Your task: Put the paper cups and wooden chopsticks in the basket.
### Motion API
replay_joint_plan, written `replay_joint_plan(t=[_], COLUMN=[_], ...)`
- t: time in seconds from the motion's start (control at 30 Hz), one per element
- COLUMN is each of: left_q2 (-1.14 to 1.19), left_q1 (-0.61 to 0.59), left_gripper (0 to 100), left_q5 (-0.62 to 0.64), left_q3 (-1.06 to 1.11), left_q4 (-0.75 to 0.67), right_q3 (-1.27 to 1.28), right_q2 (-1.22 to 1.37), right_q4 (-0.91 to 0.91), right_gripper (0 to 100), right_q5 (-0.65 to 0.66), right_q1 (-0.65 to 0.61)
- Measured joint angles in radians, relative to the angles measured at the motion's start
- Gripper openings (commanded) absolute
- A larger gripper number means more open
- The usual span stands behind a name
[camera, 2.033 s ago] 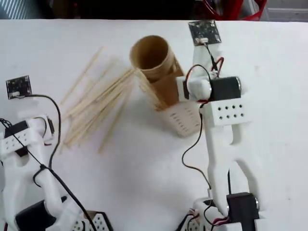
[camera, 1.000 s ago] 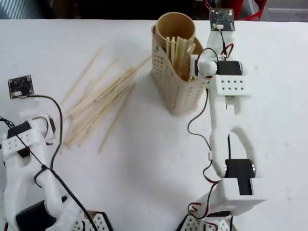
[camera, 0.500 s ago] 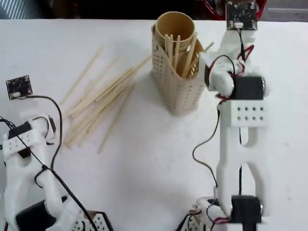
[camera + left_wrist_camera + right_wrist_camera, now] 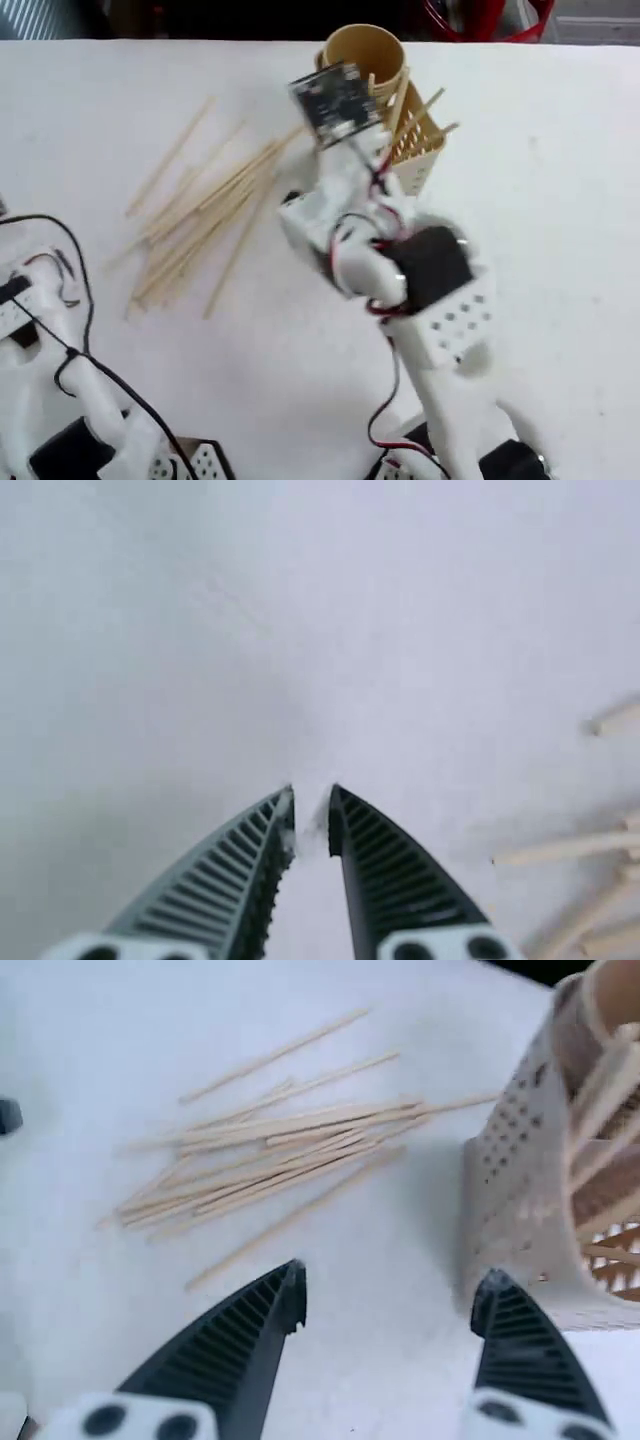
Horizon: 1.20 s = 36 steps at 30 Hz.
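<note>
The perforated cream basket [image 4: 425, 160] stands upright at the back of the table, with a brown paper cup [image 4: 365, 55] and several wooden chopsticks [image 4: 420, 118] inside it. Loose chopsticks [image 4: 200, 220] lie fanned out to its left. The right arm [image 4: 400, 265] crosses in front of the basket and hides its lower part. In the right wrist view my right gripper [image 4: 392, 1300] is open and holds nothing, above the table between the loose chopsticks [image 4: 280, 1150] and the basket [image 4: 520, 1190]. My left gripper [image 4: 312, 800] is shut over bare table, with chopstick ends [image 4: 560, 850] off to one side.
The left arm [image 4: 40, 340] sits at the table's front left corner with its black cable looping beside it. The white tabletop [image 4: 560, 180] stretches to the right of the basket. Dark and red objects lie beyond the table's far edge.
The basket went from tilted to upright with cup and chopsticks inside. The right arm let go and swung from the basket's right side to its front left. The left arm shifted slightly left.
</note>
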Motion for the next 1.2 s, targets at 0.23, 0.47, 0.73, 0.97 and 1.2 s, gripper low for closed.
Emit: replay_joint_plan(t=[0.23, 0.47, 0.73, 0.97, 1.2], left_q2=[0.025, 0.358, 0.885, 1.077, 1.091], left_q1=[-0.187, -0.341, -0.358, -0.356, -0.304], left_gripper=[9, 9, 9, 9, 9], left_q5=[-0.009, -0.118, -0.264, -0.321, -0.321], left_q3=[-0.193, -0.540, -1.112, -1.364, -1.376], left_q4=[0.005, 0.034, 0.367, 0.466, 0.480], right_q3=[0.199, 0.334, 0.325, 0.192, 0.098], right_q2=[0.146, 0.341, 0.601, 0.824, 0.922], right_q4=[-0.204, -0.494, -0.649, -0.677, -0.666], right_gripper=[26.5, 26.5, 26.5, 26.5, 10.4], right_q5=[0.000, -0.150, -0.270, -0.350, -0.359], right_q1=[-0.115, -0.137, -0.140, -0.147, -0.143])
